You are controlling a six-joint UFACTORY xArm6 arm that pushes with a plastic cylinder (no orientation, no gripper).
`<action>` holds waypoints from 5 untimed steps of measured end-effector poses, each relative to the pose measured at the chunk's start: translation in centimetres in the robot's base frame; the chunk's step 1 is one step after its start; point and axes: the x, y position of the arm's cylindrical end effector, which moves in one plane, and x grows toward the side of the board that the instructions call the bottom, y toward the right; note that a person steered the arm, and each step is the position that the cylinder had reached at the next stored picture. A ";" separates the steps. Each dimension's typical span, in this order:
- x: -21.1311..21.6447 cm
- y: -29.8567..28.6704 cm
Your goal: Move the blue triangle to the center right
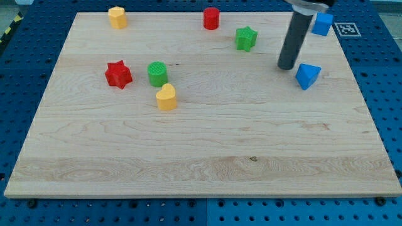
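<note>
While our rod stands over the wooden board (201, 163), my tip (286, 66) rests just to the view's left of the blue triangle (307, 76), near it, though we cannot tell whether they touch. We have no fingers, only this rod. The triangle lies toward the view's upper right. A blue cube (323, 24) sits above it at the board's edge, a green star (246, 38) to the left.

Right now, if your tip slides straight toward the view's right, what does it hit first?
Most likely the blue triangle, just right of and slightly below my tip, with a small gap. Depth is uncertain, so contact may be glancing.
</note>
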 end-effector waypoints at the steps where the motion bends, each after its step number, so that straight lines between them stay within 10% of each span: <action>1: 1.2 1.1; 5: 2.6 4.9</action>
